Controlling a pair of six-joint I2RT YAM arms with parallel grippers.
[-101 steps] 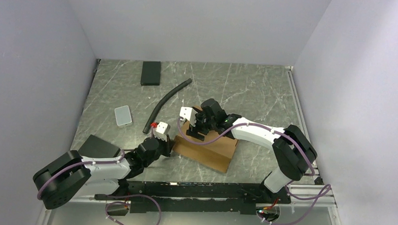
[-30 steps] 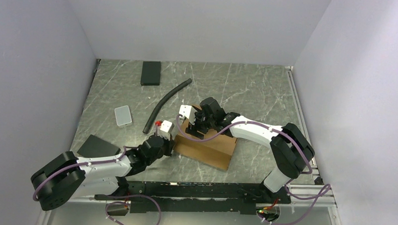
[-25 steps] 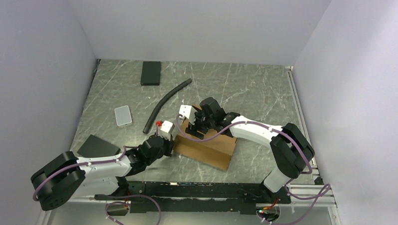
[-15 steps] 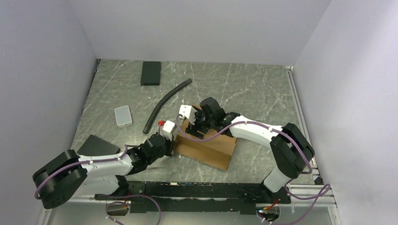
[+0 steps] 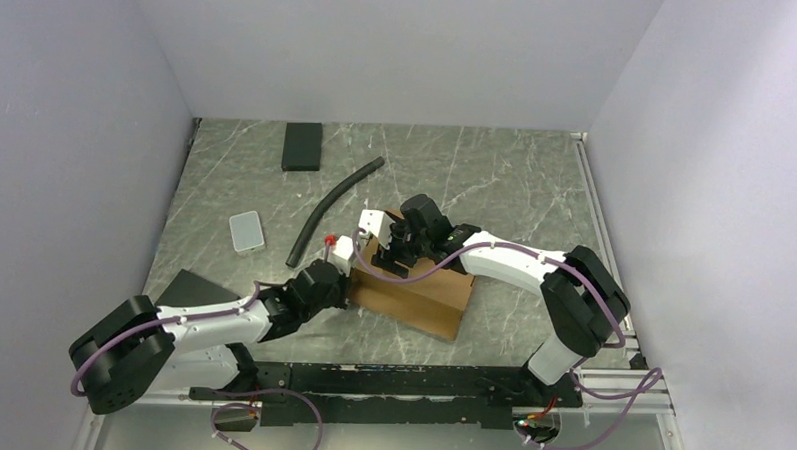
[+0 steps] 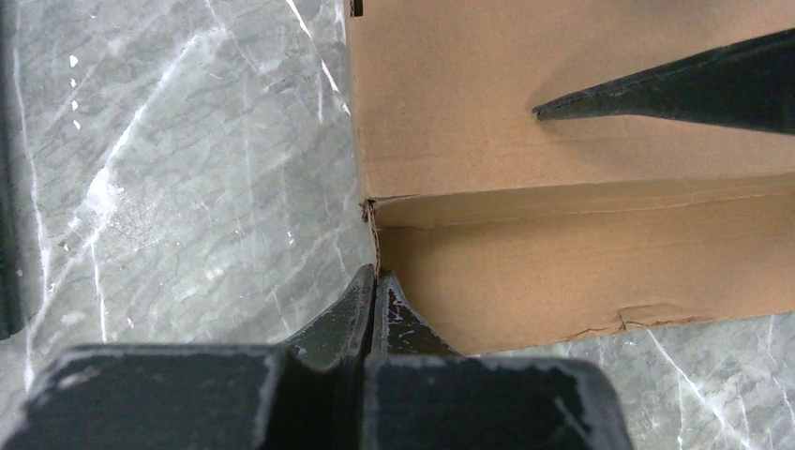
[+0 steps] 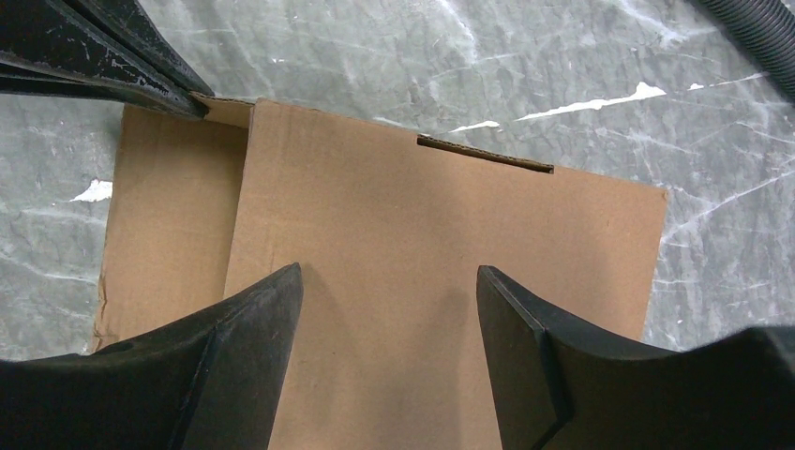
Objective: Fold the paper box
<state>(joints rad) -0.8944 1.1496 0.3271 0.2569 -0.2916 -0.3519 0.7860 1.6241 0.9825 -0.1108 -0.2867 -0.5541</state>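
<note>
Paper box (image 5: 417,291): I find it lying near the middle of the table (image 5: 516,189), a shallow brown block with its near side still open. Its long side runs roughly from 10 to 4 o'clock.

Top panel: In the right wrist view it lies flat, with an open slot (image 7: 483,155) along its far edge. I see no tab in that slot.

Right gripper (image 5: 402,253): It reaches in from 3 o'clock. The jaws stand wide apart over the top panel, holding nothing. I judge the two fingers (image 7: 253,328) are spread there to keep the lid pressed flat; actual contact I cannot confirm.

Left gripper (image 6: 375,281): The fingers are pressed tight together with the thin edge of the end flap between them. Their joined tip meets the box's corner seam at the box's 9 o'clock end. I judge it grips the end flap at the corner to move or fold it while the other arm pins the top.

Step in hand: By my reading, seating the end flaps; the near side is still open.

Risk: The box may slide toward 3 o'clock if the force on the flap outweighs the hold from above.

Bystanders: A black block (image 5: 301,146) at 11 o'clock from the box, a black hose (image 5: 335,208) at 10 o'clock, both well apart.
</note>
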